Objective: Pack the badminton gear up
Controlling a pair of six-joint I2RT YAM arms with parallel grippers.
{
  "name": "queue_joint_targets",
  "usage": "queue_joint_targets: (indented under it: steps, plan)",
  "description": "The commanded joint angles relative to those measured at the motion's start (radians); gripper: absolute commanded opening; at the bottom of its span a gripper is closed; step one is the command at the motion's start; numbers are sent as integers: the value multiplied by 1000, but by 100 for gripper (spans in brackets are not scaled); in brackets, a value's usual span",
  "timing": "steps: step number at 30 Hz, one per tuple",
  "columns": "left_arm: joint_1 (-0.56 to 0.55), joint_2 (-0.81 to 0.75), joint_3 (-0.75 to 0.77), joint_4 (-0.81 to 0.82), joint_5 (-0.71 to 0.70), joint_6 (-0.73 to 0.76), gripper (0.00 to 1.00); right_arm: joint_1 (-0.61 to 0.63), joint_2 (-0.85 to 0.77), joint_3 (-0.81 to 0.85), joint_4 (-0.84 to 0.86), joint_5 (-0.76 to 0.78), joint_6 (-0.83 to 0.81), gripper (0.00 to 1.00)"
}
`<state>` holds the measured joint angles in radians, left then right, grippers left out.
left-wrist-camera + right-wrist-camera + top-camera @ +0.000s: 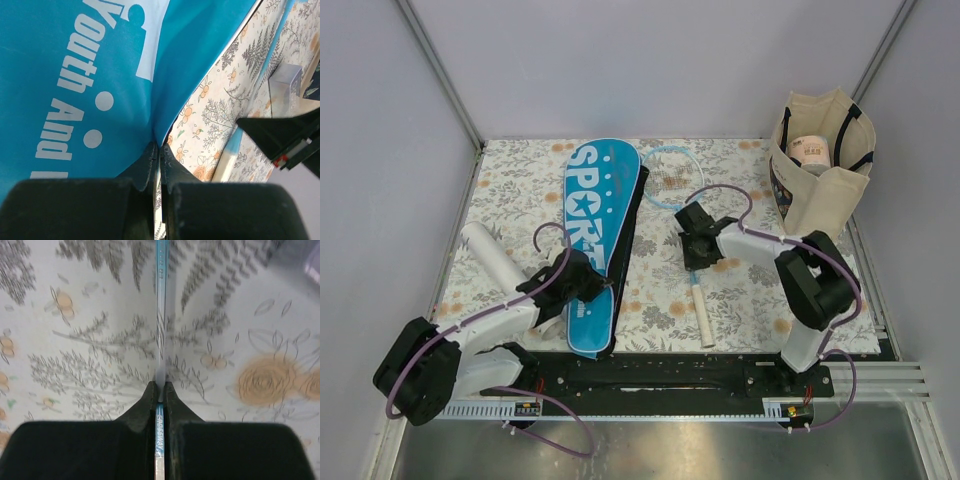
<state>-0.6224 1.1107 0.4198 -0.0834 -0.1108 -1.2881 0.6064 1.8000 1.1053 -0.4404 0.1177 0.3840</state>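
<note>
The blue racket-shaped fabric cover (598,200) lies left of centre, its edge pinched in our left gripper (159,149), probably to lift its mouth. Just beside it, our right gripper (160,386) clamps the light-blue-framed racket (667,180) by its thin shaft (161,330), likely to slide it inside.

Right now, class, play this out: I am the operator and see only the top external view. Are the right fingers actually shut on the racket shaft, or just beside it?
Observer: Shut on it. The right wrist view shows the right fingers pinching the thin blue racket shaft, which passes straight between them.
Operator: And the left fingers, at the cover's edge?
Observer: The left wrist view shows the left fingers shut, with the edge of the blue cover pinched at their tips.
Operator: Any print there that I cannot read from above?
Observer: Yes, white lettering reading "Youth And" runs along the cover beside the fingers.
</note>
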Motion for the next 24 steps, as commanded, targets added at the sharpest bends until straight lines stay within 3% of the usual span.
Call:
queue_joint_targets:
  steps: [1,15,24]
  plan:
    - [4,12,60,74,-3,13,0,26,-125,-88,-32,36,72,0]
    - [4,84,142,80,-15,78,0,101,-398,-211,-112,59,88,0]
    - [4,147,169,145,51,128,0,318,-442,-229,-133,118,182,0]
